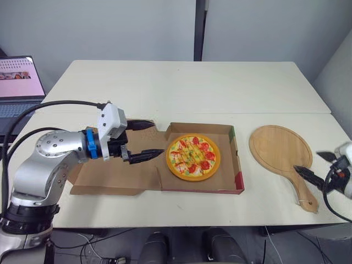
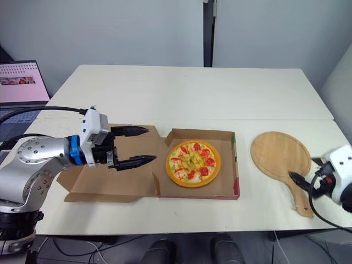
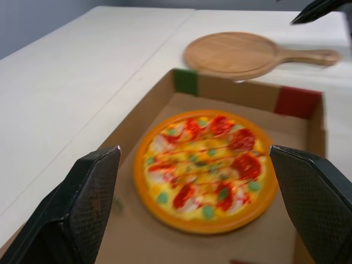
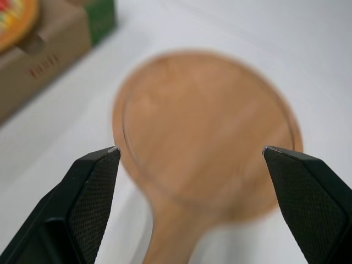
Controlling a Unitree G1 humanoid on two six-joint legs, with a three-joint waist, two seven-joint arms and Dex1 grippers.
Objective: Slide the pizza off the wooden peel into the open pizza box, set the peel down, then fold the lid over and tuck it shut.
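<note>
the left gripper has its jaws spread wide and holds nothing. its two black fingers are tapered, with a fine cross-hatched grip on the inner faces. they point right, toward the pizza, and hover over the inner edge of the lid. behind them the forearm lies low and level from left to right. it has a blue ring at the wrist, a white block on top and a rounded silver shell at the bent elbow.

the right gripper is just as wide open and also holds nothing. it reaches in from the right edge, with its fingers aimed left over the neck of the wooden peel. whether the nearer finger touches the wood cannot be told.

the pizza is a glossy round disc with an orange rim, red slices and green dots. it lies flat inside the pizza box, which is brown cardboard with low walls marked red and green at the right corners. the lid lies open and flat to its left.

the peel is a pale, smooth round board with a grooved rim and a short handle. it rests on the cream table, just right of the box and apart from it. a laptop stands at the far left.
</note>
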